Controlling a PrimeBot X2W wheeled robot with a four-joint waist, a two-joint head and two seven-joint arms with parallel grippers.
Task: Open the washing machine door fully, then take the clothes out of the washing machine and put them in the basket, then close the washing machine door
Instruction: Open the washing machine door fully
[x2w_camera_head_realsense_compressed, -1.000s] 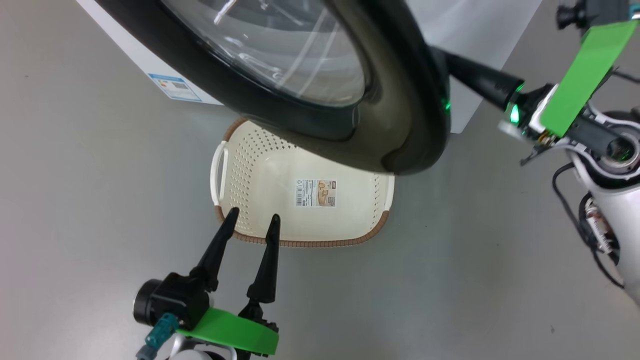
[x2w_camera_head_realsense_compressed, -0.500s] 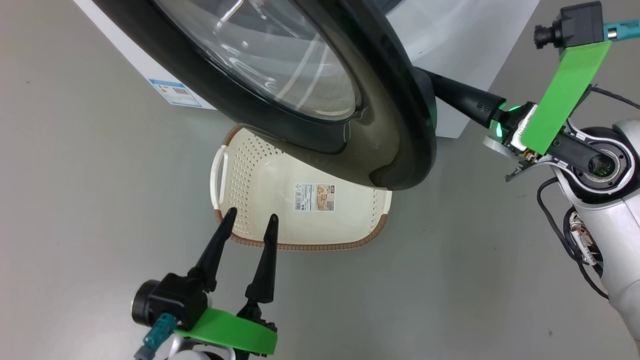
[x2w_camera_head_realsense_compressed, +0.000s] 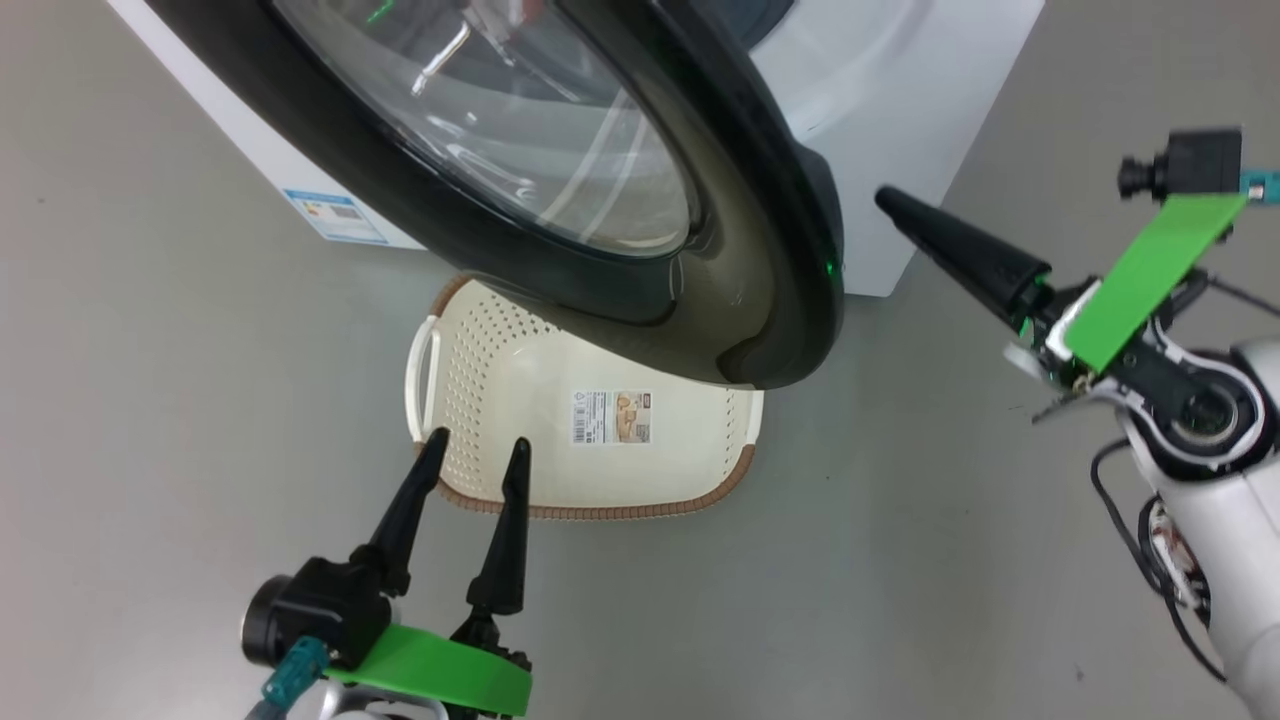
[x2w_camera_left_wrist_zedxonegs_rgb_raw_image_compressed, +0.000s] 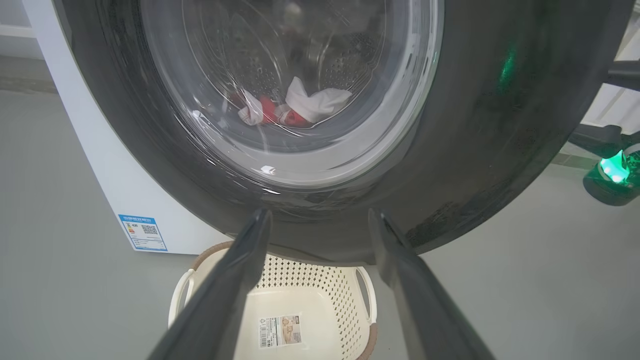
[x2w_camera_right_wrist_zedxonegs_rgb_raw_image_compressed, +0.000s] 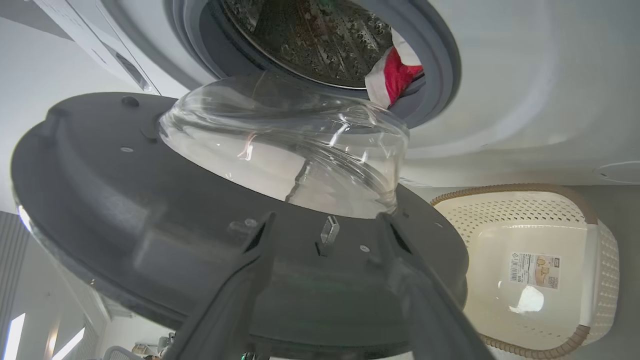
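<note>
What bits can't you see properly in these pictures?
1. The clothes: how many there are. In the left wrist view, the curved glass of the washing machine door warps them.
2. The basket: in the head view its far end is under the door.
3. The basket's label: its print is too small to read in every view.
4. The washing machine: its top is cut off by the head view's edge.
</note>
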